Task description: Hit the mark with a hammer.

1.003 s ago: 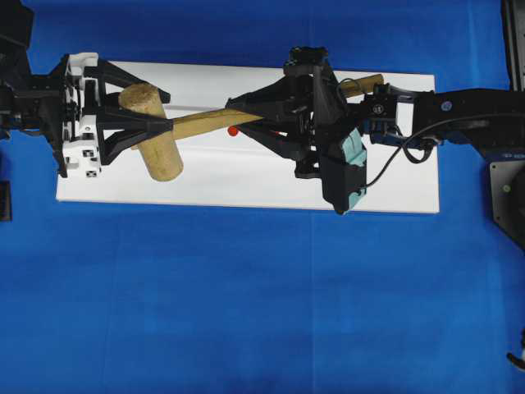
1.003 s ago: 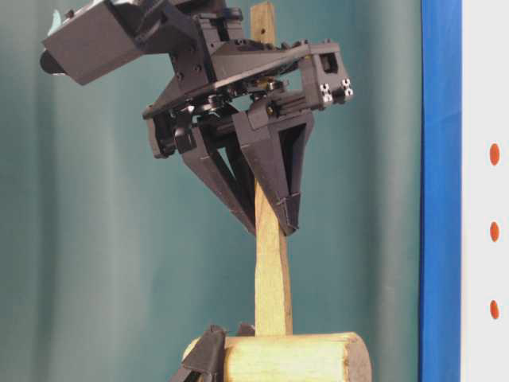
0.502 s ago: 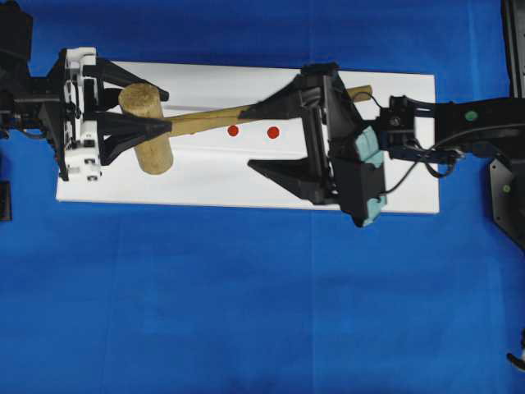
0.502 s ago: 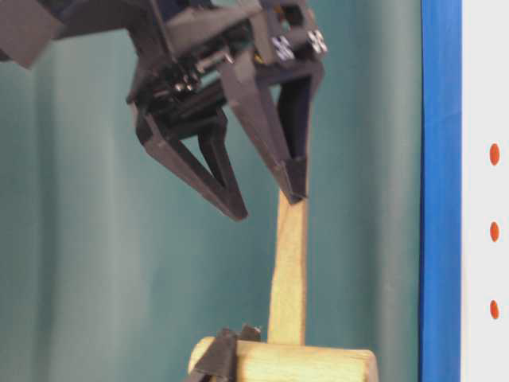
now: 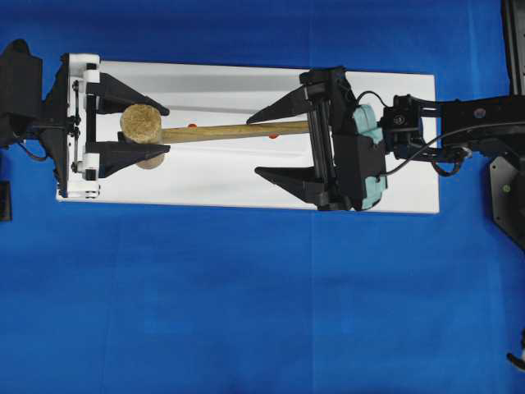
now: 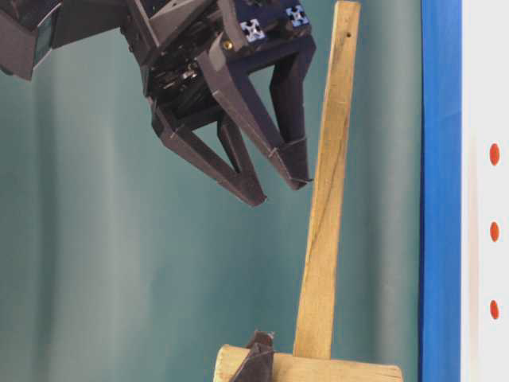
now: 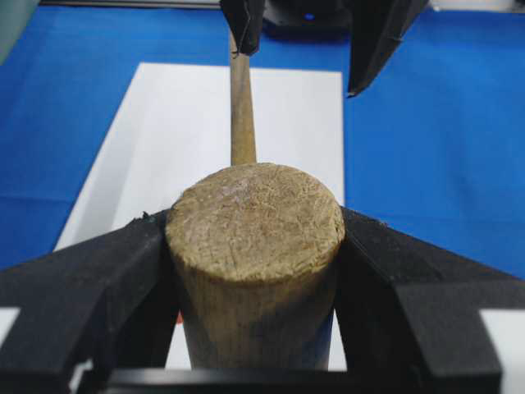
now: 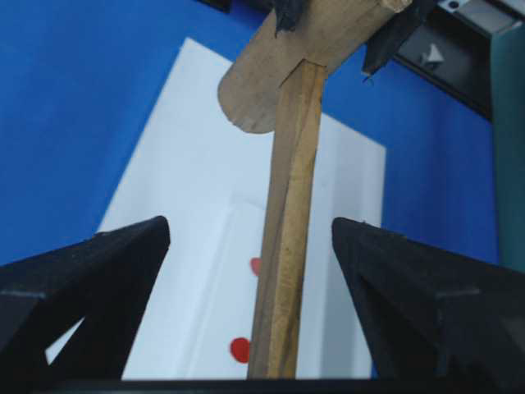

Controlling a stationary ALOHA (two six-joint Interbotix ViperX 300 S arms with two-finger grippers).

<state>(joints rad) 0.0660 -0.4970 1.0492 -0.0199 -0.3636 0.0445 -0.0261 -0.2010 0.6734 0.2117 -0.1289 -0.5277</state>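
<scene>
Hammer (image 5: pixel 215 131) head sits clamped between the left gripper (image 5: pixel 156 129) fingers at the left end of the white block (image 5: pixel 205 176). Its handle runs rightward, level above the row of red dots. A second ago the right gripper (image 5: pixel 267 144) pinched that handle; now its fingers gape wide on either side, released. Likely the left arm alone must strike the mark (image 8: pixel 256 266), half hidden beneath the handle.

blue cloth (image 5: pixel 246 295) under white block (image 5: pixel 205 185).
</scene>
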